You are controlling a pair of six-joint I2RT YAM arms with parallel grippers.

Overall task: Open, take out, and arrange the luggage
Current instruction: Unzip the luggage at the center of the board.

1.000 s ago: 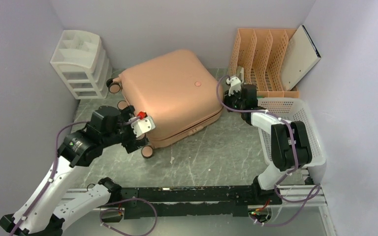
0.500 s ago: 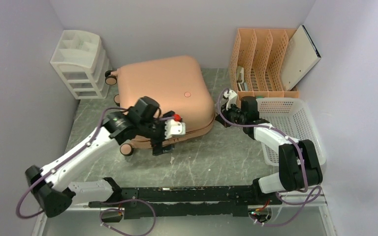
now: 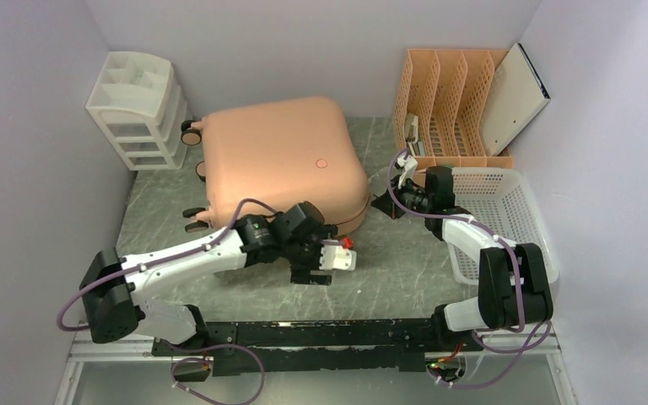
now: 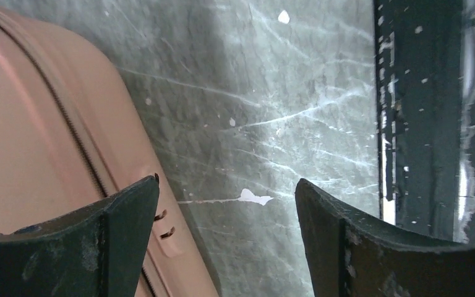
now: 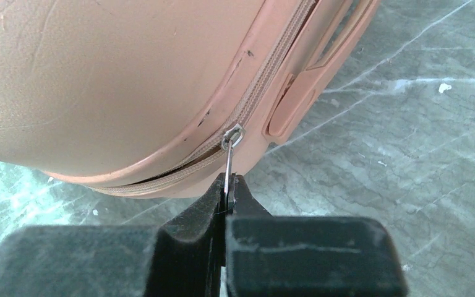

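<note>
**LUGGAGE CLOSED ON THE TABLE, TURNED SINCE ONE SECOND AGO; RIGHT GRIPPER ON THE ZIP**

Changes against the frame one second ago:
- The left gripper (image 3: 325, 263) has left the near-left wheel corner. It now lies low over the grey marbled table (image 3: 405, 270), at the middle of the case's near edge.
- The large salmon-pink hard-shell suitcase (image 3: 278, 160) has turned. Its black spinner wheels (image 3: 190, 133) now point left, and its small round logo (image 3: 321, 163) still sits near its right side.
- The right gripper (image 3: 386, 202) is still at the same right-hand corner of the case.

Hand state:
- Left gripper (image 4: 227, 181): the jaws are spread wide with bare table and part of the suitcase's side between them. The left finger (image 4: 99, 235) overlaps the suitcase (image 4: 31, 124) edge beside the zip line; contact cannot be confirmed. The black base rail (image 4: 414, 93) runs past the right finger.
- Right gripper (image 5: 227, 185): the jaws are pressed together, pinching the thin silver metal zip pull (image 5: 229, 158). The pull hangs from the slider (image 5: 234, 135) on the rounded corner of the suitcase (image 5: 99, 74). A narrow dark slit shows along the zip line to the left of the slider.

Position of the luggage: it lies flat at the table's centre, lid down.

Beyond it stand the following:
- a white plastic drawer unit (image 3: 139, 105) at the far left;
- an orange-tan slotted file rack (image 3: 443, 101) at the far right;
- a white mesh basket (image 3: 519, 215) just in front of the rack.
</note>
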